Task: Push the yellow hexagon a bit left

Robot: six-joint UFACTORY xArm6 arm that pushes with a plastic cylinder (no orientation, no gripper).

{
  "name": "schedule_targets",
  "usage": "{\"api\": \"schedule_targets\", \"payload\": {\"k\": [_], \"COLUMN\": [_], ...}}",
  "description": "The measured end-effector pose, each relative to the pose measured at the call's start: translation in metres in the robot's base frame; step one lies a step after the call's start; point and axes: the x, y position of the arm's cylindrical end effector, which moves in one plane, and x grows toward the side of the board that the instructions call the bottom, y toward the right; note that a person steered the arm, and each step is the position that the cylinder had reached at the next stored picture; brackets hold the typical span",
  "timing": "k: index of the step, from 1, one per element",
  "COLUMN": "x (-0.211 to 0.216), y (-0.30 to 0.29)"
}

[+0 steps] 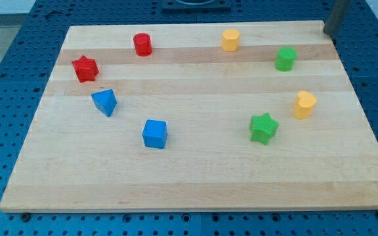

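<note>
Light wooden board [195,183], plank grain running left-right, sits on a blue perforated bench [5,78]. Eight blocks lie directly on the board, all apart from each other:
- red cylinder [142,44], top left
- red star [84,68], near the left edge
- blue triangular block [104,102], just below the red star
- blue cube [155,134], centre-left
- yellow hexagon [230,39], top centre
- green cylinder-like block [285,58], upper right
- second yellow block [304,104], right side, shape unclear
- green star [263,127], lower-left of that yellow block
</note>
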Motion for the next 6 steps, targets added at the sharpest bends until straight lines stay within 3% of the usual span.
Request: {"api": "schedule_targets", "payload": {"k": [3, 6], "x": [-0.003, 0.006], "y": [-0.056, -0.154]}}
